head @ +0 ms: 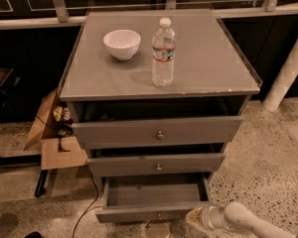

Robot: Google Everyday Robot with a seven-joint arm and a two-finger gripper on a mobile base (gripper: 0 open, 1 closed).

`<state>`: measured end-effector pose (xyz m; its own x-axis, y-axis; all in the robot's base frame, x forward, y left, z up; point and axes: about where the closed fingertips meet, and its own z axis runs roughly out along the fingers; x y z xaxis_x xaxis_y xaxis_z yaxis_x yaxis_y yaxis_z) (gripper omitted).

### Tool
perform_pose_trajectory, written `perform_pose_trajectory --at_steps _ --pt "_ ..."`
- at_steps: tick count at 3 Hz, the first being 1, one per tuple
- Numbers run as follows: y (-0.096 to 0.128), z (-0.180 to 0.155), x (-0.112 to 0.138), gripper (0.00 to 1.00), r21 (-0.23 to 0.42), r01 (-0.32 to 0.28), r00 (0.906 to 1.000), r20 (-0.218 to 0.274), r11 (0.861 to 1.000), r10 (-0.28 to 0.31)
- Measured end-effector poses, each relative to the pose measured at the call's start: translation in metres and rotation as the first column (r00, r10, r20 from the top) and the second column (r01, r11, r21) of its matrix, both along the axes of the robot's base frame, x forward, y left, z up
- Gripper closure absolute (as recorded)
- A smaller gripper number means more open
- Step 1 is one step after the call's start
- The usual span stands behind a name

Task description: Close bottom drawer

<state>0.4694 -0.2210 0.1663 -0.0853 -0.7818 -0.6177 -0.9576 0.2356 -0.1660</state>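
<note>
The bottom drawer (134, 214) is the lowest of three grey drawers and stands pulled out, its empty inside (154, 194) showing. A small round knob (159, 215) sits at the centre of its slim front panel. My gripper (194, 217) is low at the bottom right, on the end of a white arm (243, 219). It sits just at the right end of the drawer's front panel, close to or touching it.
The middle drawer (156, 163) and top drawer (159, 132) are slightly out. A white bowl (122, 43) and a water bottle (163, 52) stand on the cabinet top. A cardboard box (54, 143) and a cable (89, 207) lie on the left floor. A white pole (288, 73) stands at the right.
</note>
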Motion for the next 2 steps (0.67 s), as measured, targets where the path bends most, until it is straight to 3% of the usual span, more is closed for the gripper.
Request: perform_pose_trajectory --at_steps 1,2 --pt "0.003 0.005 0.014 1.0 0.009 0.004 0.9952 0.098 1.0 -0.005" --pt "0.005 0.014 0.026 1.0 0.028 0.009 0.9847 0.174 1.0 -0.013"
